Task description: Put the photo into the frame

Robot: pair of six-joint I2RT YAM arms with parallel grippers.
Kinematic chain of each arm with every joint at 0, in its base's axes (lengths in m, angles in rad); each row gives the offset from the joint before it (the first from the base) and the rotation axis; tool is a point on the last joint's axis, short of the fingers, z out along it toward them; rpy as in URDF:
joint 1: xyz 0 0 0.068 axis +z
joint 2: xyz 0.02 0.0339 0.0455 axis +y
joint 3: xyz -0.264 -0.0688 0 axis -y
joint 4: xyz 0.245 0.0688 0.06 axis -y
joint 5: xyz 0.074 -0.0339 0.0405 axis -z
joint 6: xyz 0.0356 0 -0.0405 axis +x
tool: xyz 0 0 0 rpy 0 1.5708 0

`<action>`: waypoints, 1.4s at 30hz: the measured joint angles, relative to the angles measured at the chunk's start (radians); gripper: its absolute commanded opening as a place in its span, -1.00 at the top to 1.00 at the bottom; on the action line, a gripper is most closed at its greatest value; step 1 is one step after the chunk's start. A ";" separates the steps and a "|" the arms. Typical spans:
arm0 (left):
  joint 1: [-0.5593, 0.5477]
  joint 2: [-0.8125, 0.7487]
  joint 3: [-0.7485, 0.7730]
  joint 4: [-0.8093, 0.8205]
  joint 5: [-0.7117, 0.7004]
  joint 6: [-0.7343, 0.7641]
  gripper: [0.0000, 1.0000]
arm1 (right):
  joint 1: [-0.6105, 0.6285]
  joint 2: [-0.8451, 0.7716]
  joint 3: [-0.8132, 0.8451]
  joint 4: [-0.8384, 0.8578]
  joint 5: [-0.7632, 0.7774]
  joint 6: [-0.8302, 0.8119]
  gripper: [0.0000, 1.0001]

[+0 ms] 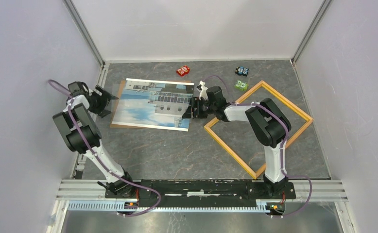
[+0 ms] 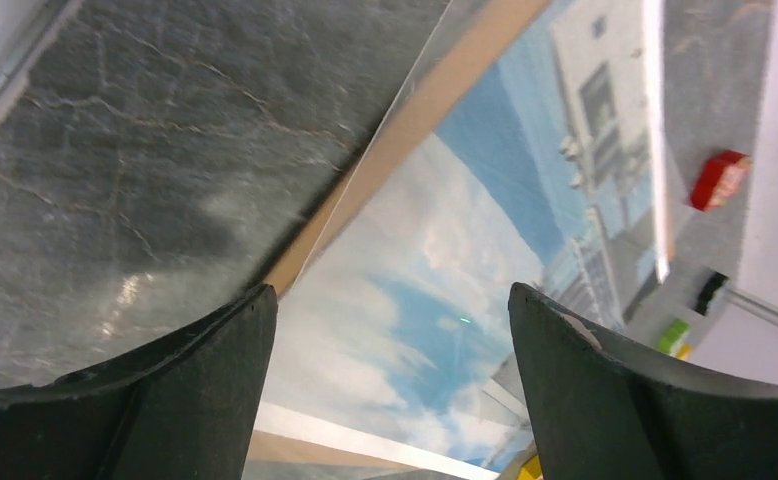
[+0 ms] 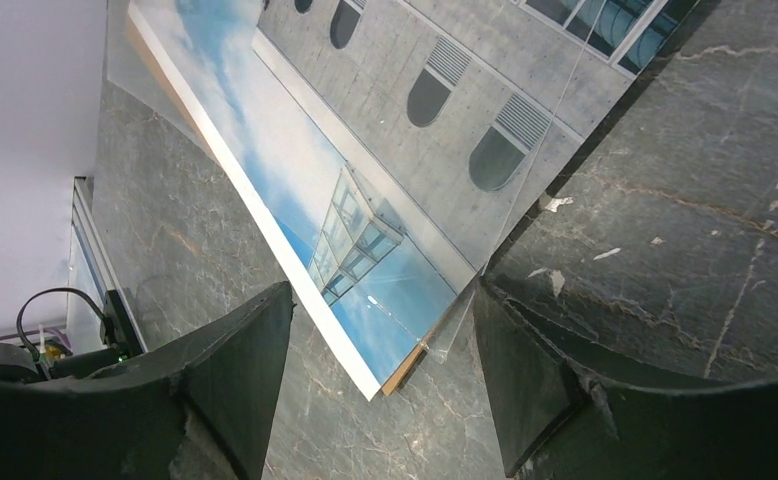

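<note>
The photo (image 1: 153,104), a white building against blue cloudy sky, lies face up on a brown backing board (image 1: 116,104) at the centre left. A clear sheet seems to lie over it, with its corner showing in the right wrist view (image 3: 465,330). The yellow-orange frame (image 1: 287,100) lies flat to the right, empty and turned like a diamond. My left gripper (image 1: 110,103) is open at the photo's left edge, jaws (image 2: 390,300) just left of the photo (image 2: 435,300) and board (image 2: 395,140). My right gripper (image 1: 189,108) is open at the photo's right edge, jaws (image 3: 383,300) either side of its near corner (image 3: 365,130).
Small toy blocks lie at the back: a red one (image 1: 183,71), a blue-black one (image 1: 243,71) and a green one (image 1: 241,86). A small white part sits on the right wrist. White walls enclose the grey marble table (image 1: 177,150).
</note>
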 measured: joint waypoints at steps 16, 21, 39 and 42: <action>0.010 -0.272 -0.378 0.150 -0.024 -0.148 -0.99 | -0.025 -0.034 0.063 -0.185 0.126 -0.130 -0.54; -0.001 -0.296 -0.399 0.076 -0.091 -0.165 -1.00 | -0.027 -0.055 0.074 -0.267 0.167 -0.177 -0.56; -0.358 -0.541 -0.426 -0.052 -0.378 -0.159 -1.00 | -0.158 -0.119 -0.088 -0.140 -0.014 -0.085 -0.50; -0.378 -0.500 -0.460 -0.001 -0.311 -0.168 -1.00 | -0.172 -0.116 -0.102 -0.100 -0.057 -0.061 -0.49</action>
